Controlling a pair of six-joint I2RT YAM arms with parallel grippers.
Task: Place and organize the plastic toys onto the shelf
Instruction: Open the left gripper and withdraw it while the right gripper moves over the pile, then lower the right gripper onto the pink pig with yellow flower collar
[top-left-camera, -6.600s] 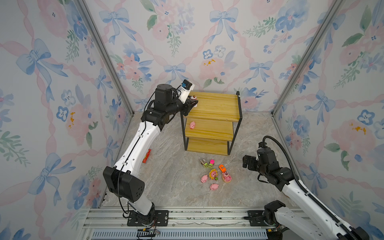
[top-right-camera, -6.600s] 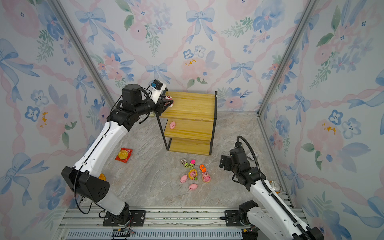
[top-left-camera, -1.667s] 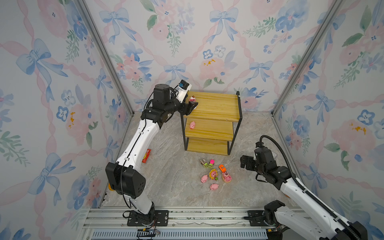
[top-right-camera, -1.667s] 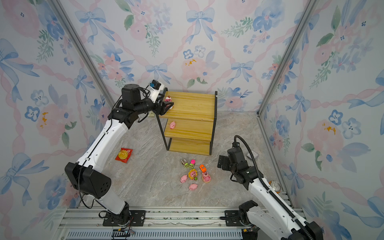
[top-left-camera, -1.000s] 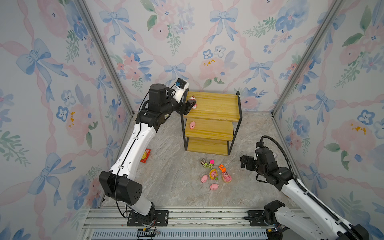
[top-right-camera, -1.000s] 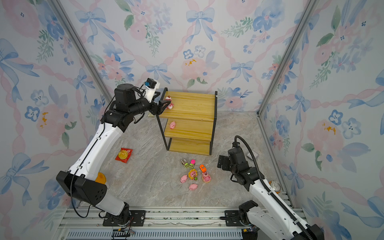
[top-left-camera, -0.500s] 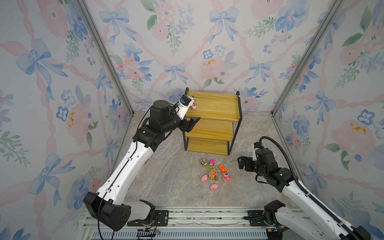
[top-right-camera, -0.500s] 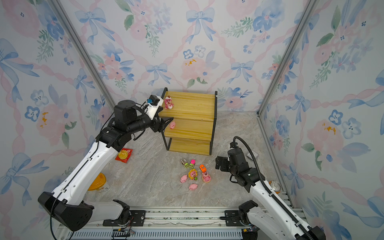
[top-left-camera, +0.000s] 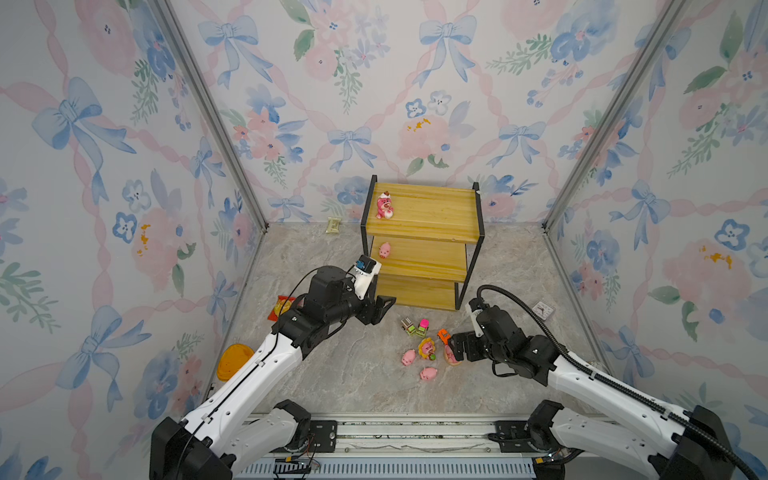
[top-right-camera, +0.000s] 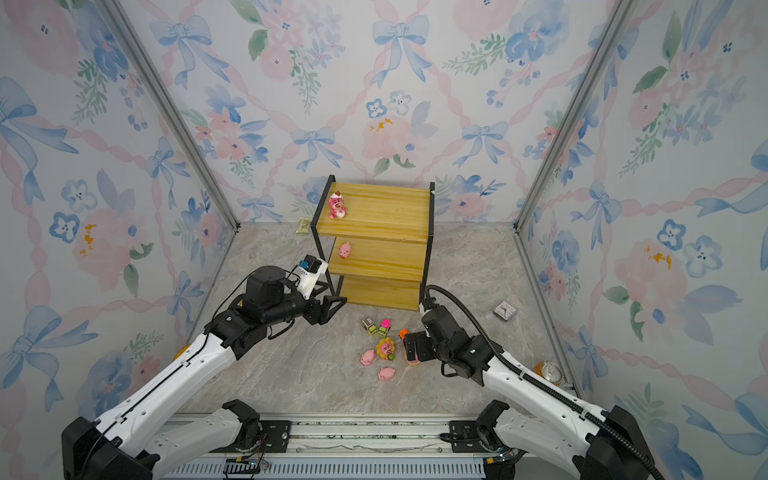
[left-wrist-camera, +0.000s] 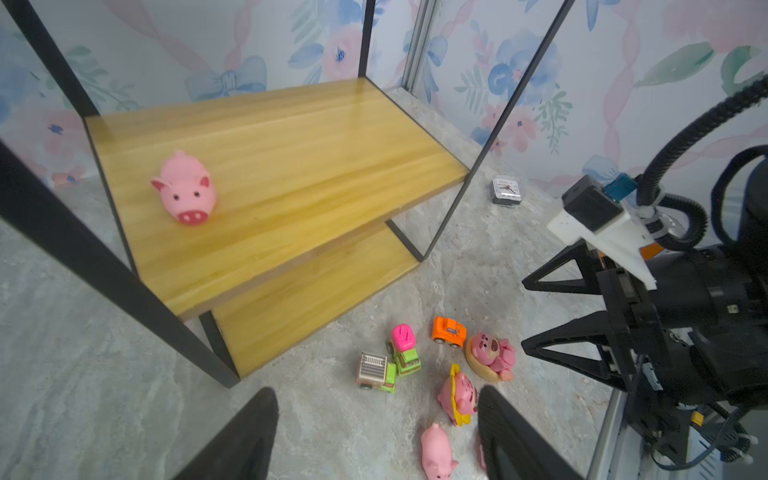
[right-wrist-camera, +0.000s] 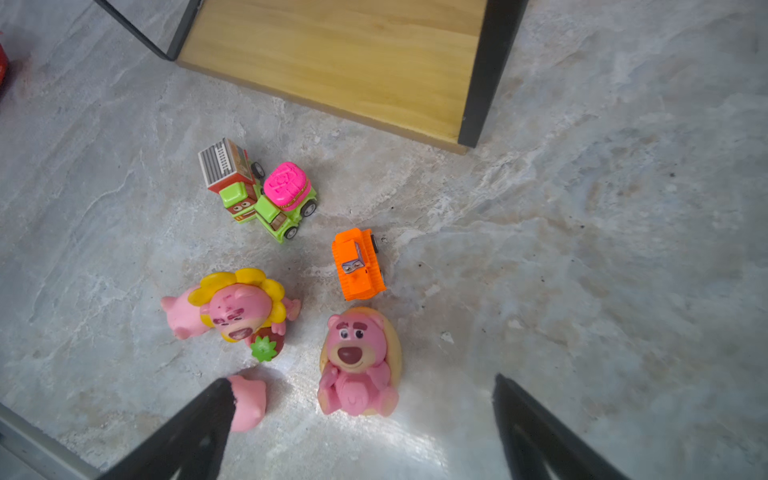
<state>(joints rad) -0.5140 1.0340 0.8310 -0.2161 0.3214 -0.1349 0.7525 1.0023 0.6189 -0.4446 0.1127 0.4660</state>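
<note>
Two toys stand on the shelf at frame centre, seven lie on the bench below; the wide, empty right hand hovers over a bear and should next lower and close; left hand open, empty.

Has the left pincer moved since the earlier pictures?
Yes. The left pincer has come down and toward the camera, from the top board of the shelf to beside its bottom front-left leg, open and empty.

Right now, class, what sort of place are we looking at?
Likely a staged robot test booth: floral wallpaper panels, robot arms on a metal rail, plastic toys beside a three-tier shelf.
</note>
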